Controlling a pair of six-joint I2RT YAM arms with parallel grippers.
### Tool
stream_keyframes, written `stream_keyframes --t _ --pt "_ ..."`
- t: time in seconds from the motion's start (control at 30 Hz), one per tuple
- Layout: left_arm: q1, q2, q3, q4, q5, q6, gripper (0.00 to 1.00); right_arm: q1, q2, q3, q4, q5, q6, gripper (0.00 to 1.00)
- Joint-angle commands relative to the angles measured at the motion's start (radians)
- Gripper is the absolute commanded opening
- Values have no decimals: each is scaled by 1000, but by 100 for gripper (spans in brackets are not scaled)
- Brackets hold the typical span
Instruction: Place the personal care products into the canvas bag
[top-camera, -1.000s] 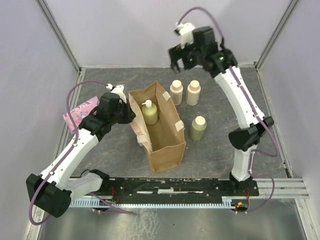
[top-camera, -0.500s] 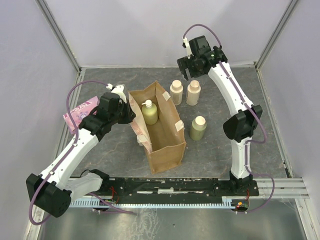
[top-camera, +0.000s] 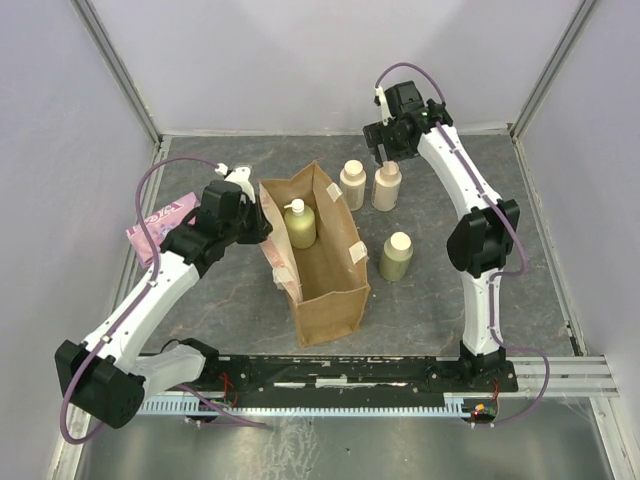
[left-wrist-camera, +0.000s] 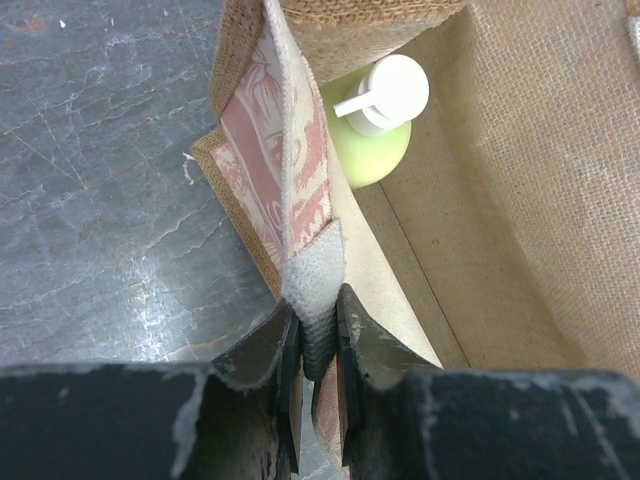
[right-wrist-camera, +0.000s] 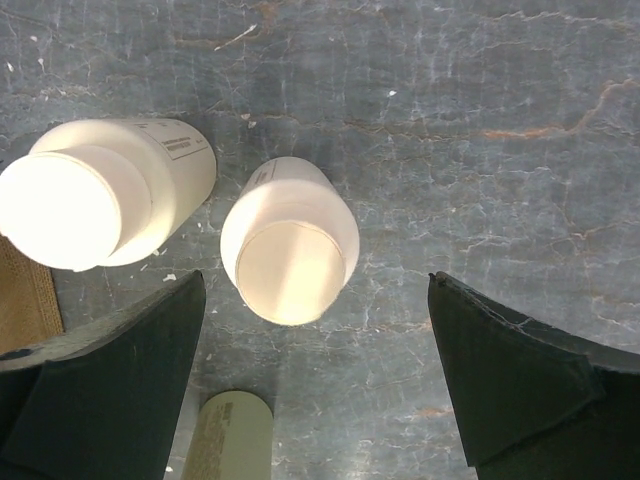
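Observation:
The tan canvas bag (top-camera: 325, 262) stands open mid-table, with the yellow-green pump bottle (top-camera: 298, 224) inside at its far end; the bottle also shows in the left wrist view (left-wrist-camera: 378, 120). My left gripper (top-camera: 258, 228) is shut on the bag's rim patch (left-wrist-camera: 314, 285) beside the pinkish handle (left-wrist-camera: 275, 150). Two cream-beige bottles (top-camera: 352, 184) (top-camera: 386, 186) stand behind the bag. My right gripper (top-camera: 383, 152) is open just above the right one (right-wrist-camera: 290, 240); the left one (right-wrist-camera: 100, 195) is beside it. A yellow-green capped bottle (top-camera: 396, 256) stands right of the bag.
A flat pink packet (top-camera: 160, 222) lies at the left, under my left arm. Grey walls and metal posts enclose the dark table on three sides. A rail (top-camera: 350, 375) runs along the near edge.
My right gripper has swung right and come down from high above the table to just over the right cream-beige bottle. The left gripper and bag have hardly moved.

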Motion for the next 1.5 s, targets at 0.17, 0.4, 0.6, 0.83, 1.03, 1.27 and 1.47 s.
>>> stream_keyframes --t 0.17,0.4,0.6,0.83,1.03,1.27,1.47 --pt "-4 53 51 9 -12 59 15 4 83 41 -13 -57 5 100" --pt "-4 71 55 28 -2 53 15 2 127 45 -35 -19 -14 100" --pt "-4 81 57 34 -2 44 15 2 150 27 -20 -22 -31 100" --pt "-3 76 50 33 -12 27 15 -6 196 30 -16 -27 -52 100" --pt "-4 74 51 34 -16 15 15 -17 224 32 -16 -41 -71 100" --pt "-4 76 56 34 -20 5 15 -28 226 11 -1 -76 -96 87" --pt "-5 79 56 36 -18 -4 15 -31 219 -4 1 -108 -117 51"
